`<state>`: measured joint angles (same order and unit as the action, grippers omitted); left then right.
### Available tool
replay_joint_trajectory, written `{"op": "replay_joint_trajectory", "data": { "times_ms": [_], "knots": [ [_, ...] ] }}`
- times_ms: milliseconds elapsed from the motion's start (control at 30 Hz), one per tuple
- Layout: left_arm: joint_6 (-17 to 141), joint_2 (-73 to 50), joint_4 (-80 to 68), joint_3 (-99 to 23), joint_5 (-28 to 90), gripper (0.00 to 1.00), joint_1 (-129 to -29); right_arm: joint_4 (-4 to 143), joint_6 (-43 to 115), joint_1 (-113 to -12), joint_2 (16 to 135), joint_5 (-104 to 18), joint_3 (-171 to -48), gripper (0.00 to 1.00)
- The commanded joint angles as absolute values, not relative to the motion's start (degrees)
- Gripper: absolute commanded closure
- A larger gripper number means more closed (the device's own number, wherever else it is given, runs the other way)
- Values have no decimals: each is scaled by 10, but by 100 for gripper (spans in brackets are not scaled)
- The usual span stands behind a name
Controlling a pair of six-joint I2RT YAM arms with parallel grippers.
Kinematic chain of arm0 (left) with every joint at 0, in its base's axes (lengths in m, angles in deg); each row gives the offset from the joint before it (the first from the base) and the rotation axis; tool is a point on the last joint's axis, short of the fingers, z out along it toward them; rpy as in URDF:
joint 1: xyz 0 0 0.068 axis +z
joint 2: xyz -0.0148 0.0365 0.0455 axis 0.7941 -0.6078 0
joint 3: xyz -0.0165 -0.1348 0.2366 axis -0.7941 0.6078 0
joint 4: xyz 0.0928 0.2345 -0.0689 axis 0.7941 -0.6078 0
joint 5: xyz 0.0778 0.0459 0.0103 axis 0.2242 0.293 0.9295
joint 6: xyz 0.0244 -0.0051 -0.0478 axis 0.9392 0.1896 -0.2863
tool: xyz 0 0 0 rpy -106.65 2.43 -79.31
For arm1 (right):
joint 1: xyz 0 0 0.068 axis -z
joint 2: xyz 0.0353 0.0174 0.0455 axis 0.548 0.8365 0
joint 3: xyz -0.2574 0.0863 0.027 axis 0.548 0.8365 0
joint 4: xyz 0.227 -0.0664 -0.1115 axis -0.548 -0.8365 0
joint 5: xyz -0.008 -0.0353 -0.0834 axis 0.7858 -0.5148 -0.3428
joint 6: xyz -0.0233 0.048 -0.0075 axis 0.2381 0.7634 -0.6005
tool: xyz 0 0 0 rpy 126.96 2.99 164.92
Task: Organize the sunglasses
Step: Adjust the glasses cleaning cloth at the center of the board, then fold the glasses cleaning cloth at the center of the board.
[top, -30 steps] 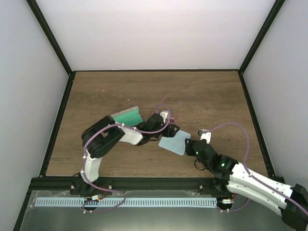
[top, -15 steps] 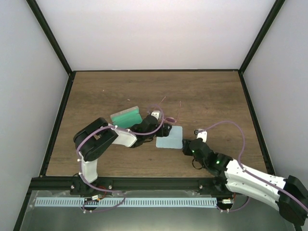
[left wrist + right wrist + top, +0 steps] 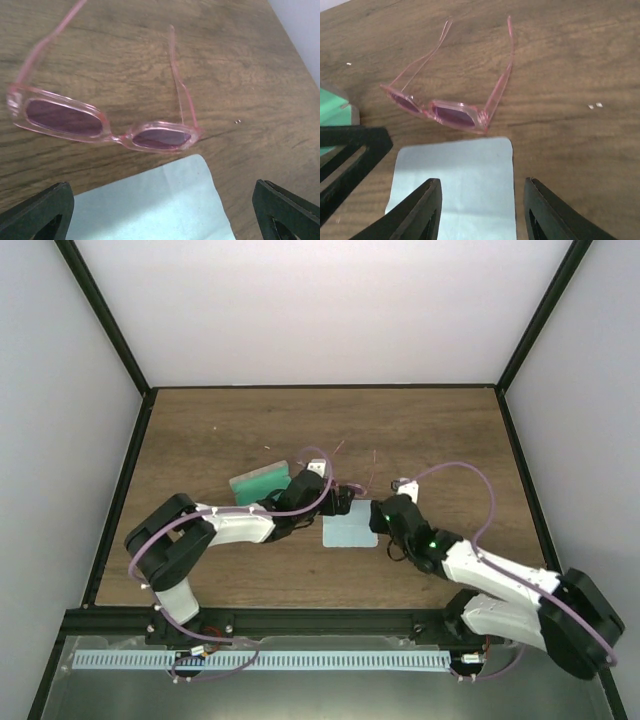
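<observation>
Right wrist, unlike left, shows case (image 3: 332,116) near sunglasses (image 3: 451,116).

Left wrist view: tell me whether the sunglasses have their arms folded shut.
No, both thin arms of the sunglasses lie spread open across the table.

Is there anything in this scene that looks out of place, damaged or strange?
Nothing looks damaged. The sunglasses lie on the bare table with both arms unfolded, just beyond the blue cloth, not in the open case to the left. A few tiny white specks are scattered on the wood.
</observation>
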<state>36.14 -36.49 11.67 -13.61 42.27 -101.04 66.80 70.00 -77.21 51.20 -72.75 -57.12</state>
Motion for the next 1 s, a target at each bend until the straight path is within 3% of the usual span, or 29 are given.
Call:
{"op": "replay_joint_trajectory", "data": {
  "times_ms": [0,133,600,833,967],
  "knots": [
    [359,-356,29,-157,503,2,-1008,716,641,-735,607,-701,-641,54],
    [344,-393,-46,-185,549,21,-1007,707,601,-710,717,-683,-702,53],
    [337,-438,-89,-227,556,31,-1007,722,533,-652,876,-582,-792,58],
    [339,-458,-90,-244,537,53,-1007,725,534,-652,869,-578,-787,62],
    [337,-468,-88,-242,532,55,-1007,727,538,-651,862,-582,-780,62]
  ]
}}
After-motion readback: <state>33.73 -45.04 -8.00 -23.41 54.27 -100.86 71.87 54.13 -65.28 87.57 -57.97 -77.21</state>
